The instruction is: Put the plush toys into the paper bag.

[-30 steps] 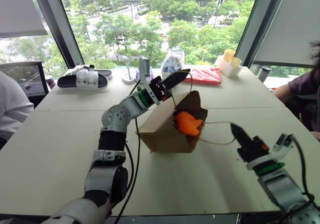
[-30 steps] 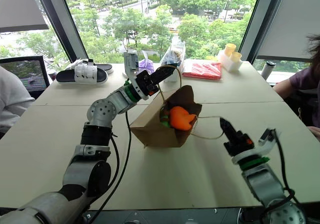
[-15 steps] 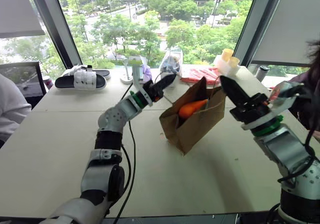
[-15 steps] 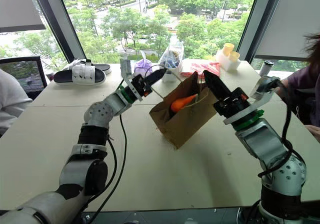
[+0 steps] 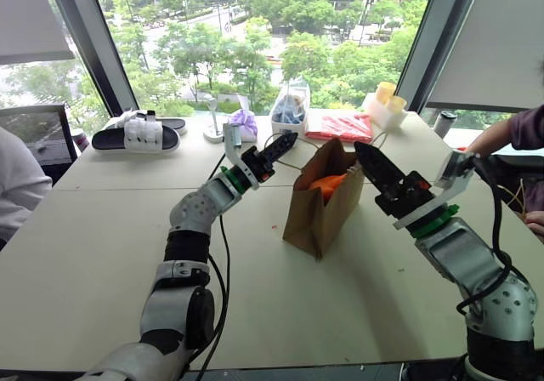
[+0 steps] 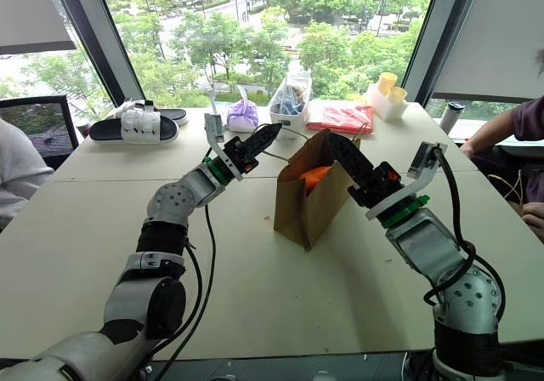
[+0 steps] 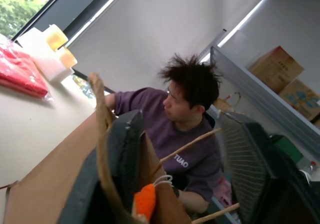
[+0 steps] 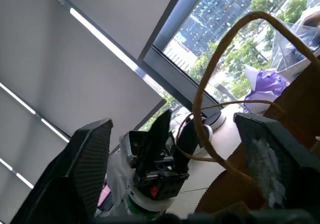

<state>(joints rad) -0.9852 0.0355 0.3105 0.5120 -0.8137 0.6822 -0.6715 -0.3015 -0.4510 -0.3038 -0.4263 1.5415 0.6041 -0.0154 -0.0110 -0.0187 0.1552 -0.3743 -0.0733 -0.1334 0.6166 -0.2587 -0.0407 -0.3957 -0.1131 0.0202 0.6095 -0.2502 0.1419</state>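
Far left on the surface (image 5: 102,228): a black-and-white slipper (image 5: 136,134) near the window. Further right, by the far edge, a purple pouch (image 5: 245,123) and a clear bag (image 5: 290,109) with blue contents.

Left tool (image 5: 285,143) raised just left of the bag's (image 5: 319,207) upper rim, pointing right toward it; in the left wrist view, jaws parted, both fingers clear of the paper wall, a cord handle (image 7: 187,146) running across the gap, nothing gripped.

Bag upright near the middle of the surface, mouth open, between the two tools. Orange toy (image 5: 325,183) inside at the top, its bright crown showing above the rim; green toy hidden, cannot tell where it sits.

Right tool (image 5: 367,158) just right of the bag's mouth, pointing up and left over the rim; in the right wrist view, jaws spread wide, a looped handle (image 8: 215,59) arching between them, not pinched.

Behind the bag, a red packet (image 5: 340,127) and a white holder with yellow cups (image 5: 387,105). Far right, a person's purple sleeve (image 5: 529,130) at the surface's edge.
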